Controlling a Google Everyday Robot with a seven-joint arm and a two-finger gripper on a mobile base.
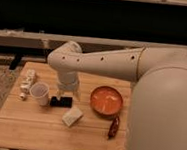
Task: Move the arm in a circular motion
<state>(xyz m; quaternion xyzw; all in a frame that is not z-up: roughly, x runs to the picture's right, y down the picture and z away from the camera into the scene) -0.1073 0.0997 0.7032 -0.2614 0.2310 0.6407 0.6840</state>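
Gripper [61, 93] well above the middle of the table, beside the cup, grip unreadable; the arm [96, 59] should circle smoothly, clearing the cup [40, 92].

no readable text, labels or numbers anywhere

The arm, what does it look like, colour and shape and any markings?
The arm is cream-white, built of thick, smooth, rounded segments with small dark dots along them. No cables show. It narrows to a small gripper, above the wooden table by the white cup.
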